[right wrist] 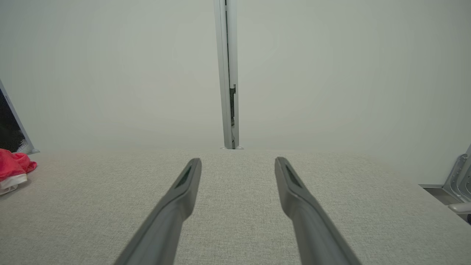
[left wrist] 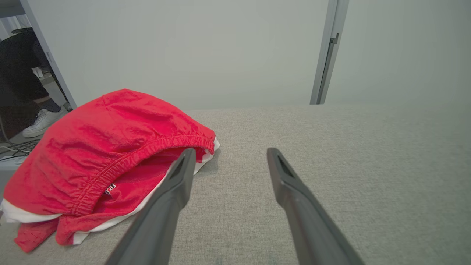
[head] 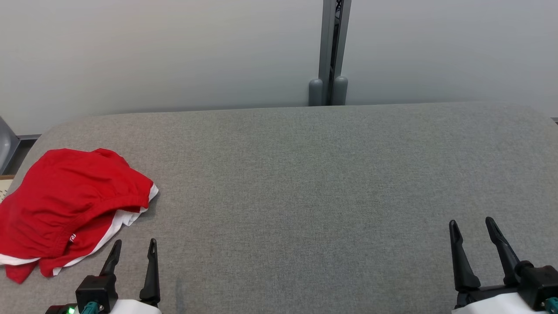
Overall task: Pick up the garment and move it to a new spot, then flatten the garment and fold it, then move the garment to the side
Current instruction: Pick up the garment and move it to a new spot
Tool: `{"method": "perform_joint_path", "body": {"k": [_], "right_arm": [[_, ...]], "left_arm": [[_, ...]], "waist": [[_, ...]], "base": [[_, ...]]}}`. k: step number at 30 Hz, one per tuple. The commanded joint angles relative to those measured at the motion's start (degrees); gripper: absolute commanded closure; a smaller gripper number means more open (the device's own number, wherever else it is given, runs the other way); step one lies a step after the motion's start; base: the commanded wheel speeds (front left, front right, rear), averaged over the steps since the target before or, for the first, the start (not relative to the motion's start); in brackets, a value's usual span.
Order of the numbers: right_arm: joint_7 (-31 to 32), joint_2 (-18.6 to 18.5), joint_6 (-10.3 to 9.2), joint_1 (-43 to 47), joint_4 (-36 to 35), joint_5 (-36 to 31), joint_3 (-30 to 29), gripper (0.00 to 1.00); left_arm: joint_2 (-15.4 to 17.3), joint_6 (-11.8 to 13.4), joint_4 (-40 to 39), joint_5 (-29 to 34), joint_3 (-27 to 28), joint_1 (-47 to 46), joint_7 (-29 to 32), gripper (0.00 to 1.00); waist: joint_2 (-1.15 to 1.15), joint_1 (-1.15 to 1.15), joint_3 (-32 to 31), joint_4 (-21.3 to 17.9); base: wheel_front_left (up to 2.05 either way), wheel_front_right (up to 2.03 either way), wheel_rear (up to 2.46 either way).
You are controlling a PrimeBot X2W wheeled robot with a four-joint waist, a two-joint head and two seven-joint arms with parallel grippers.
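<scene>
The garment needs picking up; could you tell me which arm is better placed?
Left. The left gripper, open, sits beside the garment; the right gripper is far across the table.

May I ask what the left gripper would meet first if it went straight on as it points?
Probably the white-trimmed edge of the red garment: the garment-side finger of the left gripper points at it, while the gap between the open fingers faces bare grey table. Depth is unclear.

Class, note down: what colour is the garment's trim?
White, against the red garment, clearest in the left wrist view.
</scene>
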Motion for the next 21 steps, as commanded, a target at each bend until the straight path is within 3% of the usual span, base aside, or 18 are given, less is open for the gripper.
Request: {"method": "perform_joint_path", "body": {"k": [1,11,21], "right_arm": [[-0.32,-0.14,0.12,0.37,0.04,0.38,-0.09,0.00],[-0.32,-0.04,0.12,0.67,0.20,0.75,0.08,0.00],[-0.31,0.03,0.12,0.64,0.23,1.20,1.19,0.00]], "left_arm": [[0.16,-0.19,0.04,0.42,0.43,0.20,-0.29,0.00],[-0.13,-0.74,-0.55,0.44,0.93,-0.53,-0.30,0.00],[-0.31,-0.77,-1.00,0.69,1.53,-1.13,-0.29,0.00]], "waist": [[0.00,0.00,-0.05,0.08],[0.00,0.00,-0.32,1.58],[0.00,0.00,-0.28,8.27]], "base": [[0.00,0.00,0.00],[0.00,0.00,0.00],[0.00,0.00,0.00]]}}
